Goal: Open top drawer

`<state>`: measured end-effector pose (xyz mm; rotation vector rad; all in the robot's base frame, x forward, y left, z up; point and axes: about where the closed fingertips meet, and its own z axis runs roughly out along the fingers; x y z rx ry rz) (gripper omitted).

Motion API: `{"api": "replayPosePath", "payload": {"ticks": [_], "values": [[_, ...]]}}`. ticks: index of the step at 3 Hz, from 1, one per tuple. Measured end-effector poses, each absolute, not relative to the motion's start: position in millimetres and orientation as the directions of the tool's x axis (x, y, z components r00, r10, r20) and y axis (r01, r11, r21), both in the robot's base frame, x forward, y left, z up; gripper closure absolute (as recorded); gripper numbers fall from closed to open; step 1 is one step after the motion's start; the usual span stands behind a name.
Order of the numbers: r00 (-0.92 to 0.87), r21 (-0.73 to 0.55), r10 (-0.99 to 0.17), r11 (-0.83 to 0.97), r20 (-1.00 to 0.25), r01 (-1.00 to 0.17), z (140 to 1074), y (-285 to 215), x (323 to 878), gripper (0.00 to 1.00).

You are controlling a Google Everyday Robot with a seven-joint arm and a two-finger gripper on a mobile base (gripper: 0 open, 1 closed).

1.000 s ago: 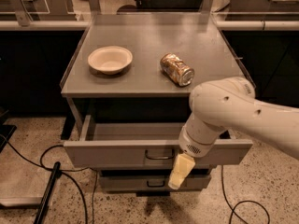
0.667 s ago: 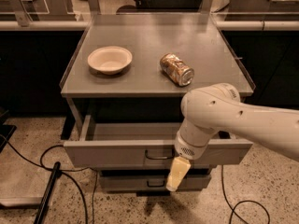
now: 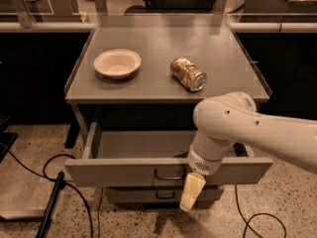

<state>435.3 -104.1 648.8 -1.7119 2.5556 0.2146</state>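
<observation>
The top drawer [image 3: 124, 171] is sitting pulled out, lower middle of the frame; it has slid further out vs 1 s ago; the arm has moved along with it; the end effector [image 3: 192, 192] is hanging just right of the handle [image 3: 168, 175]; can't tell if it's wide or narrow; job's prob. done.

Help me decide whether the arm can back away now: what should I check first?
1. Top drawer pulled out, inside visible: ok.
2. Gripper in front of the drawer front, just right of the handle; contact with the handle: cannot tell.
3. Lower drawer shut: ok.
4. Can lying on its side on the cabinet top, away from the edges: ok.
5. Bowl upright on the cabinet top: ok.
</observation>
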Motion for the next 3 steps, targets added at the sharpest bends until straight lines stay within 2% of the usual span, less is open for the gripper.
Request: {"api": "replayPosePath", "payload": {"ticks": [1,2,3], "values": [[-0.415,0.135,-0.9,0.398,-0.132,-0.907,661.7,-120.9,399.8,0.0],[-0.482,0.224,-0.864,0.446,-0.148,-0.867,683.3,-148.9,336.5,0.0],[-0.484,0.227,-0.862,0.447,-0.149,-0.865,683.8,-149.3,335.0,0.0]]}}
